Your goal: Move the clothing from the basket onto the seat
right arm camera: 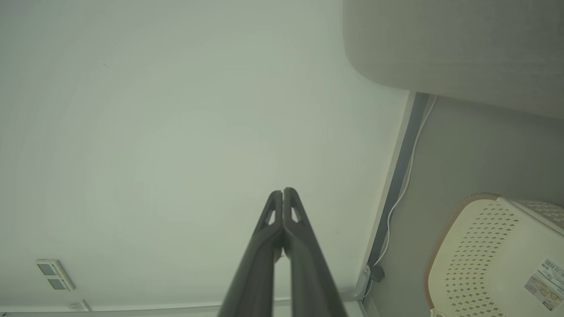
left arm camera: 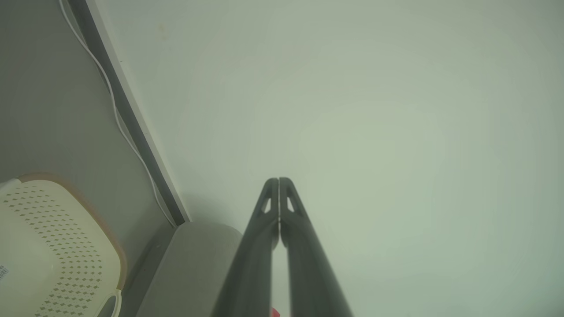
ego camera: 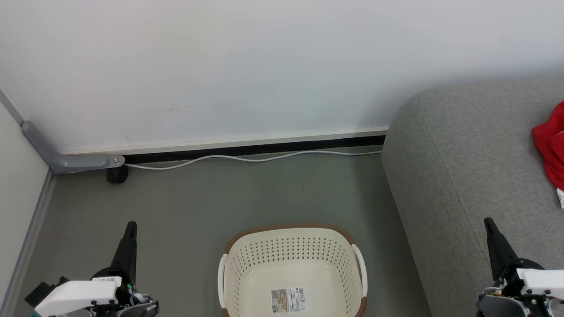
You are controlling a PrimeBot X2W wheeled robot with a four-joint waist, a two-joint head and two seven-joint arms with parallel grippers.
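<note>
The clothing [ego camera: 550,145] lies on the seat [ego camera: 462,167], ahead and to the right of our right arm [ego camera: 535,277], the nearer one; the basket [ego camera: 291,246] stands empty. Both pairs of jaws are clenched on nothing.

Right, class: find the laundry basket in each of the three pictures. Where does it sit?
Head view: basket at bottom centre.
Left wrist view: basket in the lower left corner.
Right wrist view: basket in the lower right corner.
Shared landmark: the white cable running behind it.
</note>
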